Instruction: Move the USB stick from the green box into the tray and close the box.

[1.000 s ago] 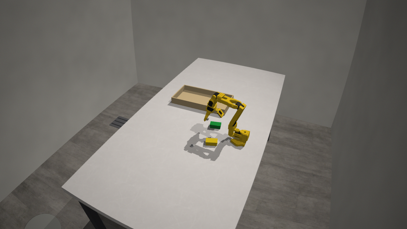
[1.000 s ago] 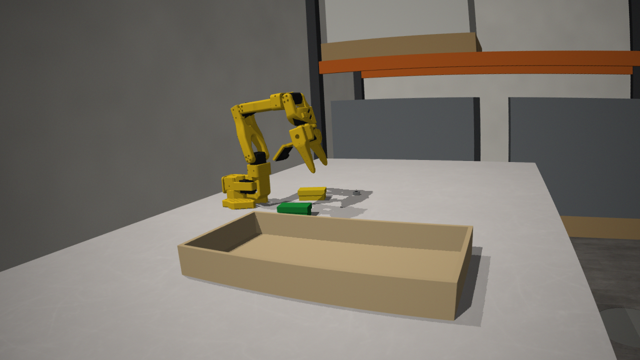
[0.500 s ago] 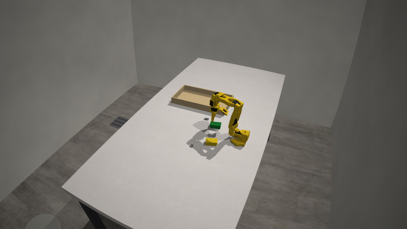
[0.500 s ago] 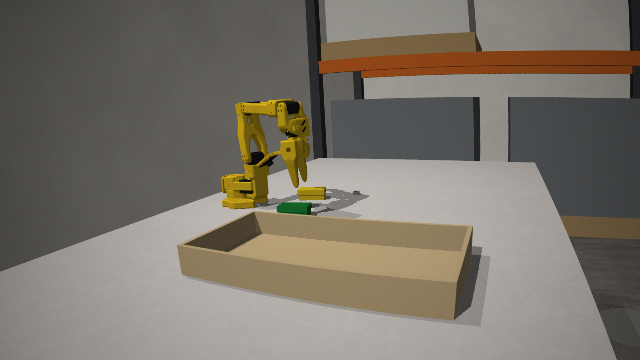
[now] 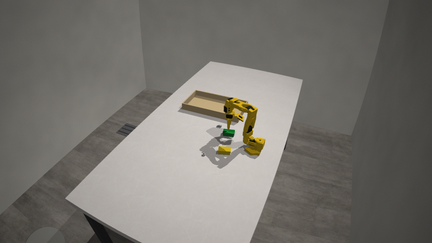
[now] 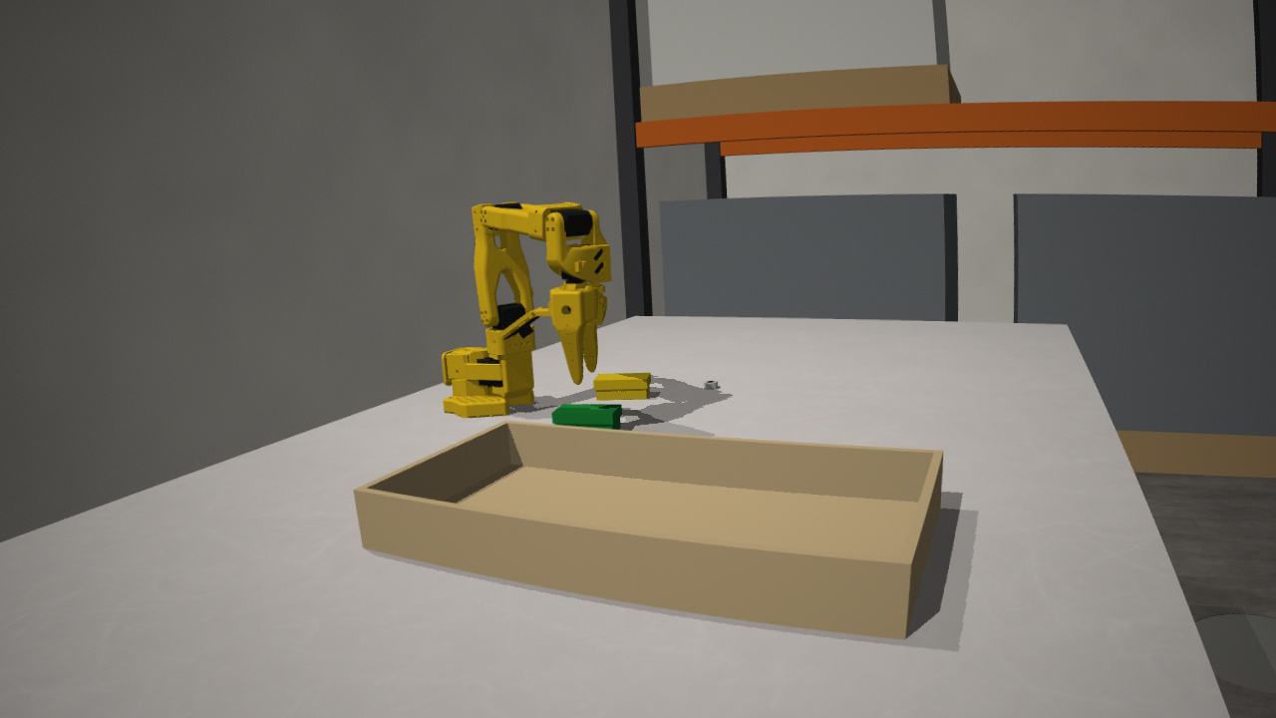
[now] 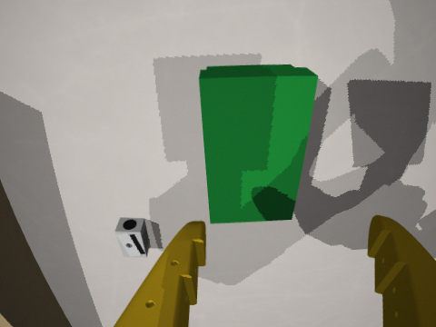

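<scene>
The green box (image 5: 228, 133) (image 6: 586, 416) (image 7: 245, 132) stands on the table with its lid on, closed as far as I can see. No USB stick is in view; the inside of the box is hidden. My gripper (image 5: 228, 128) (image 6: 584, 376) (image 7: 287, 222) points down above the box, with its fingers apart and nothing between them. In the wrist view the box lies ahead of the fingertips. The tan tray (image 5: 208, 112) (image 6: 624, 557) stands beyond the box in the top view, and its visible floor is bare.
A yellow box (image 5: 224, 150) (image 6: 621, 386) stands closed on the table, nearer the arm's base. A metal sharpener (image 5: 218, 126) (image 7: 132, 237) lies between the green box and the tray. A small grey nut-like thing (image 5: 203, 154) (image 6: 710, 384) lies left of the yellow box in the top view.
</scene>
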{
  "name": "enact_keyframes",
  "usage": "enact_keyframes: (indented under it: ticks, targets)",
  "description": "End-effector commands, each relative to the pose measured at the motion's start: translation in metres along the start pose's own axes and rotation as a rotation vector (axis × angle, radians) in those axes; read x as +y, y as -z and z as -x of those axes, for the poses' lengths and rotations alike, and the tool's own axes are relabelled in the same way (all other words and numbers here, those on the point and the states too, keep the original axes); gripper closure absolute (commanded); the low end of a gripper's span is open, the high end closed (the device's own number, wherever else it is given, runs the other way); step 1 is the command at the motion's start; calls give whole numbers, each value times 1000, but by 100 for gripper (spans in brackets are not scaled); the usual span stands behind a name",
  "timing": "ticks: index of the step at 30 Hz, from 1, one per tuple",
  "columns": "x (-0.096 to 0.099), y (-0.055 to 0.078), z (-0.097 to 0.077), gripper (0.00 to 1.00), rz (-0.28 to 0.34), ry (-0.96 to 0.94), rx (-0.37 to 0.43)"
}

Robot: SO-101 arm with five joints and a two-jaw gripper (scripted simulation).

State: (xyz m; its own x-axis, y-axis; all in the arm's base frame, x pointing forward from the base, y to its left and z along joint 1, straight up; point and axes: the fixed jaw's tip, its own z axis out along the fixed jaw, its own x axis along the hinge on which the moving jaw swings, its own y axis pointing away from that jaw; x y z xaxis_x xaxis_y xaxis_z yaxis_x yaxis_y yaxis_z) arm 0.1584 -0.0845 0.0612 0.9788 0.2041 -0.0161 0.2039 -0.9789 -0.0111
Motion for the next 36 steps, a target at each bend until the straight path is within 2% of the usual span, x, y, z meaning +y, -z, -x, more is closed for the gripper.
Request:
enact_keyframes:
  ticks: [1,26,36]
  targets:
    - [4,5,-1,71,12,7,17]
    - [4,5,-1,71,11,8,16]
    - [7,10,-3,71,11,8,16]
